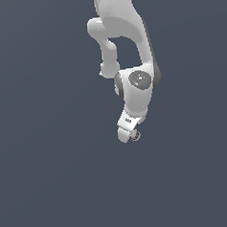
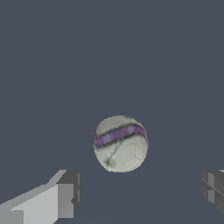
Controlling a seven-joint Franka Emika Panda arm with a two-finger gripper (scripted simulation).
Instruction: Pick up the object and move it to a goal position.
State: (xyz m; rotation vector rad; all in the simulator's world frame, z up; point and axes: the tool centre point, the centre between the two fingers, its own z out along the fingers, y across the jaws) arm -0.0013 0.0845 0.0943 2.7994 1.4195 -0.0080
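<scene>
Background: plain dark slate surface, nothing else on it. Item one, the object (image 2: 121, 143): cream-grey ball with a purple band, resting on the surface and untouched. Item two, my gripper (image 1: 128, 135): fingers (image 2: 65, 197) spread wide, one to either side. I judge the ball lies ahead of the fingertip line, not yet between them; I would advance before closing.

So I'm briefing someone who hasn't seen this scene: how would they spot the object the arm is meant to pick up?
Follow the white robot arm down to its hand. Right at the tip, on the exterior view's right, sits a tiny ball. In the wrist view the ball lies between the open fingers untouched: pale cream-grey, panelled like a football, with a purple band, the only coloured thing on the plain dark floor.
</scene>
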